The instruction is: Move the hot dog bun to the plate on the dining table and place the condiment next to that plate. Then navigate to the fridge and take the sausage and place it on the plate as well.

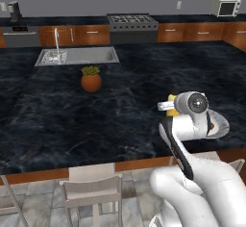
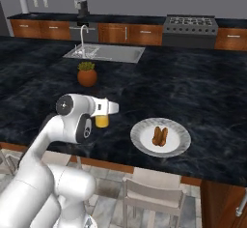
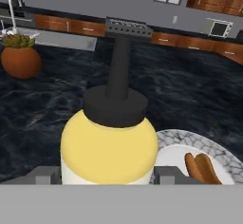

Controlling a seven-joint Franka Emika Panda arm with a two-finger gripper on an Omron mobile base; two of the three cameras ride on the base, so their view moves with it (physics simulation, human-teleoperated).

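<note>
The claw (image 3: 109,178) sits half-open around the yellow bottle (image 3: 109,147), fingers flanking its body, just beside the plate (image 2: 181,140) on the dark table (image 2: 202,92). Release it tilted or nudge it on exit and it could topple into the plate. On the plate: the bun (image 2: 160,136).

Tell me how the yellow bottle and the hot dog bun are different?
The condiment bottle is yellow with a dark cap; the hot dog bun is orange-brown. The bottle stands upright between the gripper fingers; the bun lies flat on the plate. The bottle is taller and rounder; the bun is low and split in two halves. Both are over the dining table.
</note>
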